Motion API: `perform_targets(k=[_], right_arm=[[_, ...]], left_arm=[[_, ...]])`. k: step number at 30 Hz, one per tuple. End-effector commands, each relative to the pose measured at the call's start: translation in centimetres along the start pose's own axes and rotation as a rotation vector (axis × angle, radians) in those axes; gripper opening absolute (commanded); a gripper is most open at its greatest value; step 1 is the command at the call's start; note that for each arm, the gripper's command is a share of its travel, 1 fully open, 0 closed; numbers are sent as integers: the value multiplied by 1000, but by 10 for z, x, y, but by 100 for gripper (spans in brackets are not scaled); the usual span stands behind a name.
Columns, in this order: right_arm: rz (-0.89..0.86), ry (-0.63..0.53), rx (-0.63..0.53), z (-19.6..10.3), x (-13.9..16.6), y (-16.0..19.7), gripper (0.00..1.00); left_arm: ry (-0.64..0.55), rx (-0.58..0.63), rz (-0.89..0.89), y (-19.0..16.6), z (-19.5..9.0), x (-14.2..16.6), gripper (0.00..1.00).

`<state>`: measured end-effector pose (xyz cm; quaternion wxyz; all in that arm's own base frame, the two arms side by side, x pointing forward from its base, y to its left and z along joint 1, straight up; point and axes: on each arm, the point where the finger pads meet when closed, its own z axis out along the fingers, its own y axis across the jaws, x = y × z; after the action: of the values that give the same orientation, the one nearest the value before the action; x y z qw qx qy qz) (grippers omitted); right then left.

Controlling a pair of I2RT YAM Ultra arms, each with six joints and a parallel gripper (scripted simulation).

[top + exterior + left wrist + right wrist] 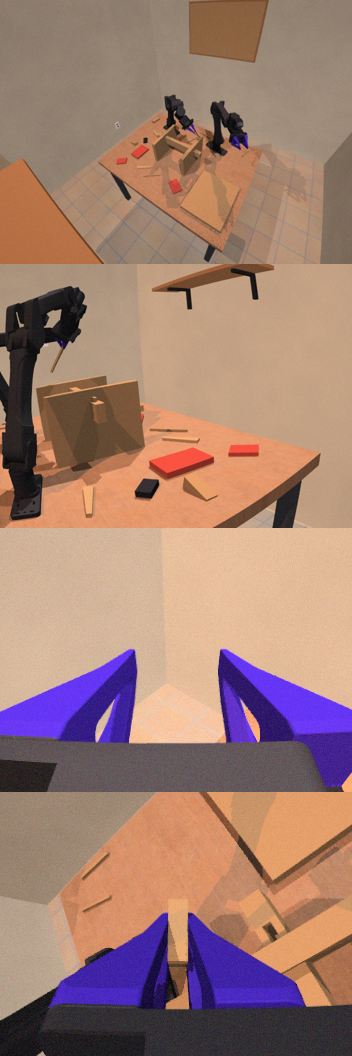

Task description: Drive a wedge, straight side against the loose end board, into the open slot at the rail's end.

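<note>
Tan walls (71, 71) (241, 357) (75, 603) (65, 832) | wedge (198, 135) (56, 359) (178, 934): slim, pale, wooden | right hand (195, 132) (64, 347) (178, 916): pinching wedge | left hand (243, 148) (177, 651): spread

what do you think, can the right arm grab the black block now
Probably not: its jaws are shut on a wooden piece, though nothing seems to cover the black block.

Plain beige walls (85, 71) (241, 363) (275, 603) meet in a corner above a tiled floor (127, 227) (172, 720); shadows stretch across the tiles.
</note>
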<state>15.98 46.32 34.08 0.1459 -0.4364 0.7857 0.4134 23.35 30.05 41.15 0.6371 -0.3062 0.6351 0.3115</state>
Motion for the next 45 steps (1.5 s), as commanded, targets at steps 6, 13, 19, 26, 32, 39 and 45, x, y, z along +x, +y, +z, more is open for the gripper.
perform_targets(k=[6, 13, 19, 26, 32, 39, 45], right_arm=[[-470, 7, -16, 33, 0, -31, 1], [-756, -52, -19, 10, -14, -5, 1], [-808, -59, -21, 13, -13, -7, 1], [-809, -75, -27, 10, -17, 1, 1], [-782, -47, -32, 21, -7, -5, 1], [-788, -46, -38, 26, -4, -2, 1], [-790, -67, -23, 21, -7, -4, 1]], left_arm=[[-8, 6, -7, -2, 1, -9, 43], [-8, 6, -7, -2, 1, -9, 43], [-8, 6, -7, -2, 1, -9, 43], [-8, 6, -7, -2, 1, -9, 43], [-8, 6, -7, -2, 1, -9, 43], [-8, 6, -7, -2, 1, -9, 43], [-8, 6, -7, -2, 1, -9, 43]])
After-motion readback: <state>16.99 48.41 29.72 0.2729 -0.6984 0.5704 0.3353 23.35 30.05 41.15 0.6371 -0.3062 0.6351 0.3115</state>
